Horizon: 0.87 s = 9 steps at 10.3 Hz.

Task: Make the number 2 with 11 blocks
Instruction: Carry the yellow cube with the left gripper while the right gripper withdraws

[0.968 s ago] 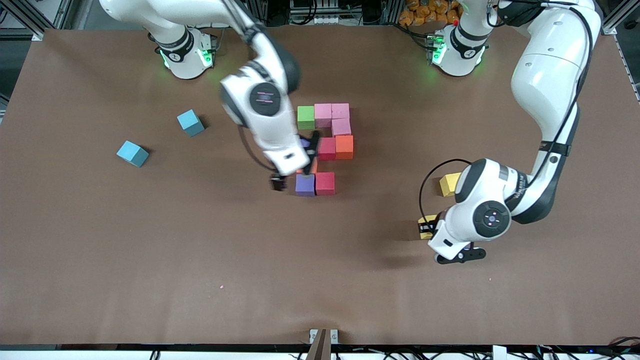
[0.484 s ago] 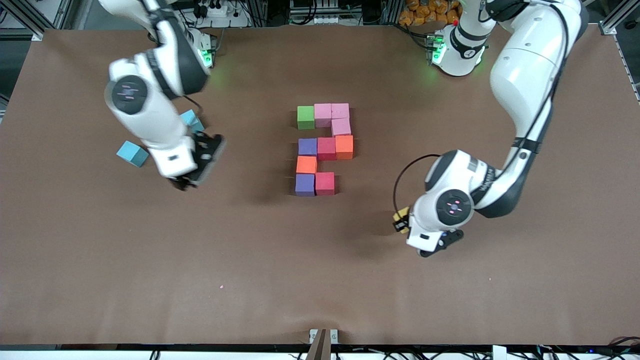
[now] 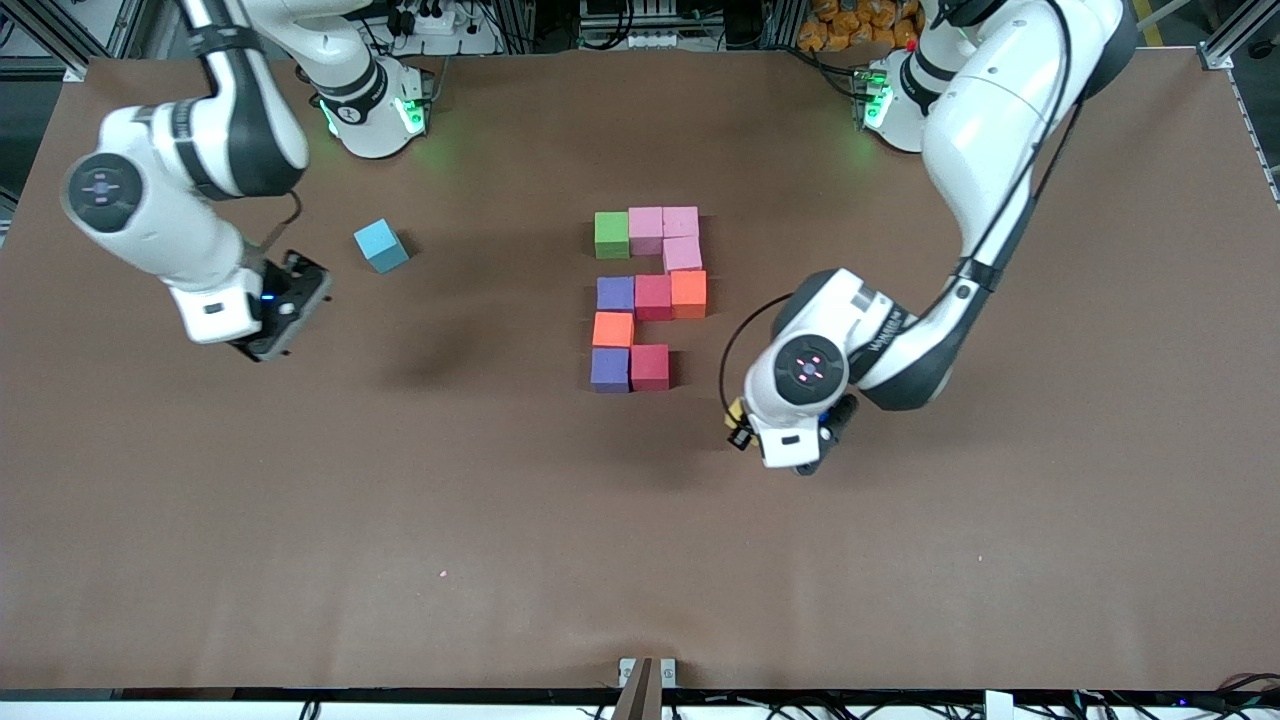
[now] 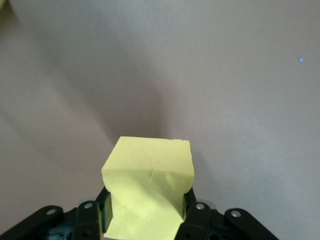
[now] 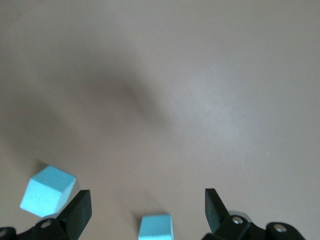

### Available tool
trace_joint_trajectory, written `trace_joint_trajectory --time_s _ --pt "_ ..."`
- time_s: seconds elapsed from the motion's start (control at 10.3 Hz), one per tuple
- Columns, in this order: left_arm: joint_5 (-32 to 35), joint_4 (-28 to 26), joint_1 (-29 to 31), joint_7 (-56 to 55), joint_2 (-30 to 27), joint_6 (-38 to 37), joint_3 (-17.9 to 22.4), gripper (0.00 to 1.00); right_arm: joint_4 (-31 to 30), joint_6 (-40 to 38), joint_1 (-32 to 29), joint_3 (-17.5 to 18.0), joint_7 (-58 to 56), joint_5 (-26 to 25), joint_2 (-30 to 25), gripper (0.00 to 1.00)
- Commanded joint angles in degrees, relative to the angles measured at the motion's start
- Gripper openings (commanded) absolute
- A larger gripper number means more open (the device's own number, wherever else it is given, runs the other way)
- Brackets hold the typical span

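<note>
Robotics lab, aluminium frame rails (image 3: pixel 60 45), cable clutter, brown-covered table (image 3: pixel 500 560)

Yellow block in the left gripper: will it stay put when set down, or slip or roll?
The yellow block looks creased where the left gripper pinches it, so it is probably soft, light foam. A squashed grip seems unlikely to slip. Its flat cube faces suggest it will sit still, not roll.

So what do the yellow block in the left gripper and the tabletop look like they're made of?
Yellow block: apparently soft matte foam; it creases and dents where the left gripper squeezes it.
Table: brown, dull, glare-free surface with faint ripples, possibly a paper or fabric covering.
</note>
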Motion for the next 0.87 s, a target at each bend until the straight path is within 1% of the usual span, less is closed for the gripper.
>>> trace_joint_trajectory --time_s 0.0,0.1,0.19,0.29,0.39,0.48,0.58,0.68,0.77 --pt "-1.3 -0.7 -2.3 -9.1 0.5 2.8 0.5 0.41 -1.3 -2.2 -5.2 1.0 0.4 -0.7 -7.1 1.00" --pt "-1.3 -0.8 -3.6 -13.3 0.6 3.9 0.5 0.40 1.1 -3.9 -5.7 0.9 1.7 -0.8 -7.6 1.00" --pt "-0.9 -2.5 -3.8 -19.0 0.5 6.4 0.5 0.36 4.1 -6.3 -5.8 0.9 2.6 -0.8 -7.6 1.00" --pt "-0.8 -4.2 -3.6 -21.4 0.0 7.1 0.5 0.36 6.7 -8.3 -5.8 0.8 8.0 -0.7 -7.5 1.00" --pt "-0.9 -5.4 -3.6 -22.3 -0.1 7.1 0.5 0.36 10.1 -13.4 -5.7 0.6 16.3 -0.5 -6.9 1.00" --pt "-0.7 -7.2 -3.4 -24.3 -0.6 7.1 0.5 0.36 15.0 -19.2 -3.7 0.5 26.2 -0.4 -6.6 1.00" --pt "-0.6 -8.6 -3.3 -25.9 -1.0 7.2 0.5 0.36 19.4 -22.4 -2.5 0.1 35.0 -0.5 -6.2 1.00" --pt "-0.6 -8.9 -3.6 -28.4 -1.0 7.4 0.5 0.36 23.2 -22.7 -2.6 0.1 38.7 -0.1 -4.9 1.00" --pt "-0.5 -10.3 -3.9 -32.1 -1.1 8.6 0.5 0.36 27.3 -23.6 -3.3 0.0 39.4 0.4 -2.9 1.00"
